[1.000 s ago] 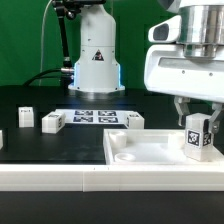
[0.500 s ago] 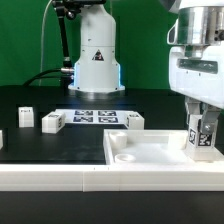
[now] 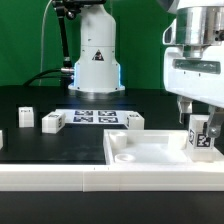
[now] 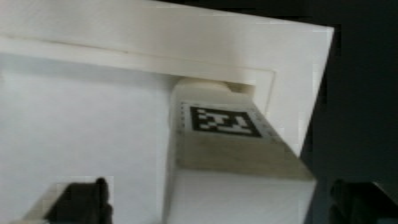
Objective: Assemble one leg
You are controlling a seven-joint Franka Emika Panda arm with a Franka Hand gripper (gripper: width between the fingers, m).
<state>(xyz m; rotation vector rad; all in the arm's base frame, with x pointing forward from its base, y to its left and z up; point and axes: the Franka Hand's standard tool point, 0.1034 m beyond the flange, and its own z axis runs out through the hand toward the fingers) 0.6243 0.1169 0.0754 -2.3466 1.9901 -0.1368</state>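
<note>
One leg (image 3: 200, 138) stands upright, between the open fingers of the hand (image 3: 199, 128), directly beneath it.

**Op:** From my feed, the leg (image 3: 201, 136) looks like matt white plastic, smooth faces, with a printed black-and-white tag that reads flat, like paper or a sticker.

**Eng:** And the big piece under it?

**Op:** The square white piece (image 3: 150, 152) looks like smooth plastic too, with a slight sheen along its raised rim. Behind it, the table (image 3: 40, 100) is matt black. The marker board (image 3: 95, 117) on that table looks flat and matt. The gripper (image 3: 197, 118) housing above the leg is glossy white plastic.
</note>
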